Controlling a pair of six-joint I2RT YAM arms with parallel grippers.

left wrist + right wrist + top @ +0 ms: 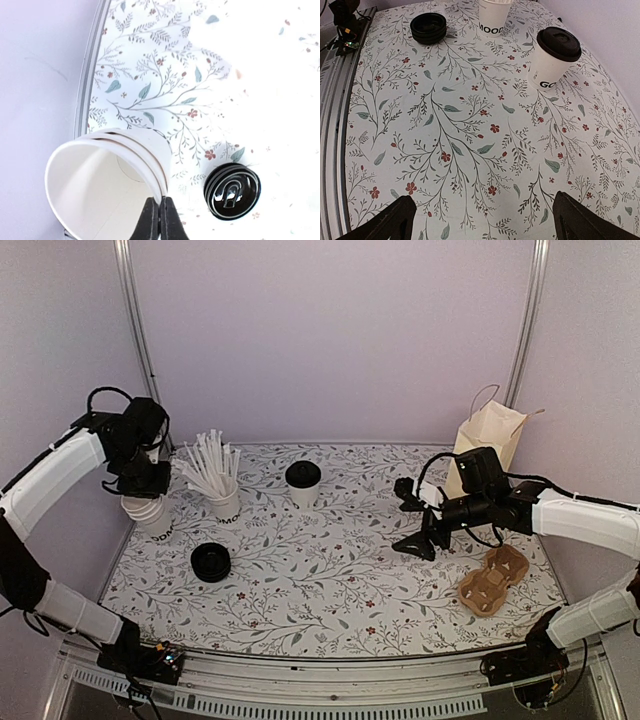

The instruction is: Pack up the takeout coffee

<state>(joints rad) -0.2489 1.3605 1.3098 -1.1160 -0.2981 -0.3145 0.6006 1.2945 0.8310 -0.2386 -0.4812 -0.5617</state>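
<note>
Black-lidded takeout coffee point(303, 483) stands upper centre of worktop point(330, 580); L gripper point(147, 493) pinched shut on stacked cups point(153, 518) rim, left edge; R gripper point(410, 518) wide open

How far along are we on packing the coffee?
Done: the takeout coffee already has its black lid on. In hand: the left gripper is pinched shut on the rim of the stacked cups, while the right gripper is open and empty. Left: the coffee stands on the table, not in the cardboard carrier or the paper bag.
</note>
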